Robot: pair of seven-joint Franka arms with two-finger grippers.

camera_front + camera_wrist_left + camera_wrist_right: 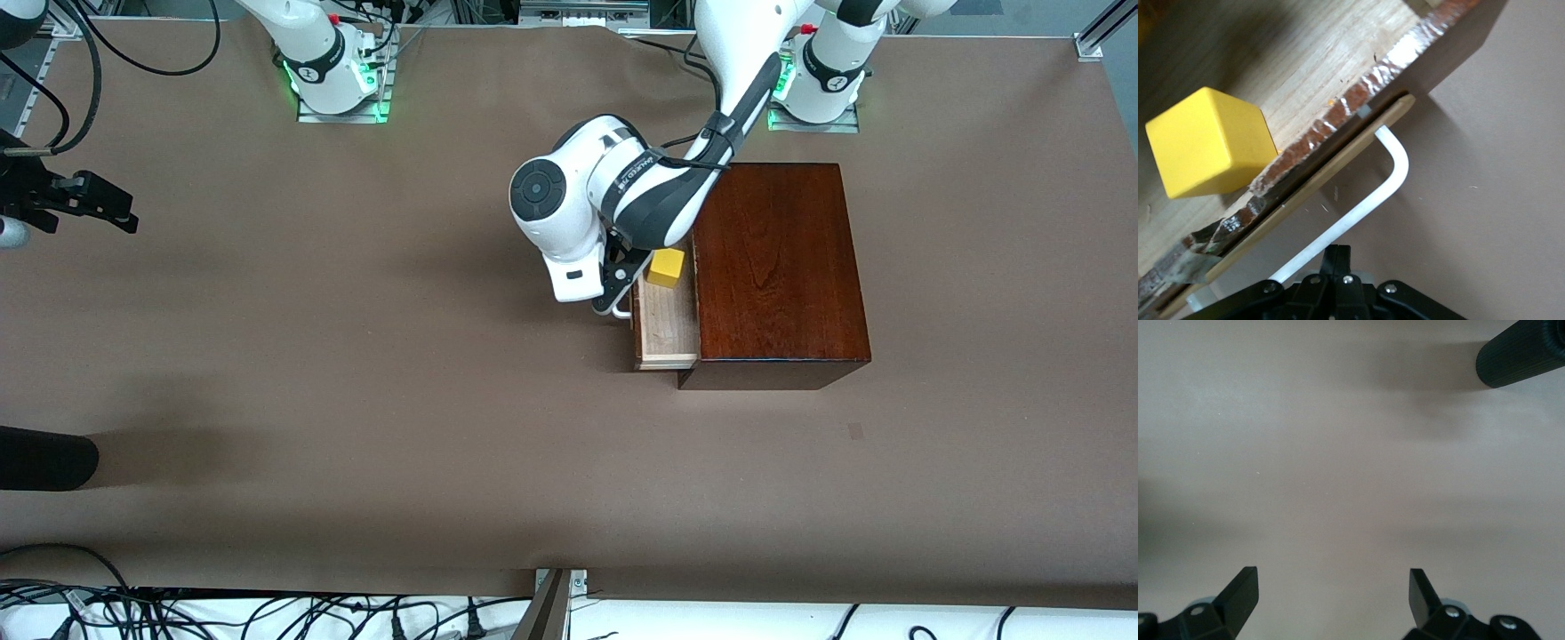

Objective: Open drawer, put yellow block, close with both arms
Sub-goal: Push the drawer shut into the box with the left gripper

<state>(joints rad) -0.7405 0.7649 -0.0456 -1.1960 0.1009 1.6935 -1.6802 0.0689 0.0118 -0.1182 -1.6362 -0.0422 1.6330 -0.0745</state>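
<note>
Nearest to the front camera, the drawer (665, 327) is seen pulled partly out of the dark mahogany box (778, 267), sliding toward the right arm's end of the table. A short strip of the pale wooden tray is exposed. Its long axis runs from near to far in the front view, so the closing push must go across this axis, toward the box.

A little farther from the camera, the yellow block (666, 267) is lying inside the tray, near the middle of its length, close to the drawer front. In the left wrist view the block (1210, 143) is seen resting on the tray floor just inside the reddish front.

The left gripper (620, 289) is placed at the white U-shaped handle (1361, 203), on the outer side of the drawer front. Its fingers look drawn together at the bar, but a firm grasp cannot be confirmed.

The right gripper (1333, 595) is waiting well apart, over bare brown table (356, 373) at the right arm's end, with its 2 fingers spread and nothing between them. The left arm is judged much nearer to the drawer.
</note>
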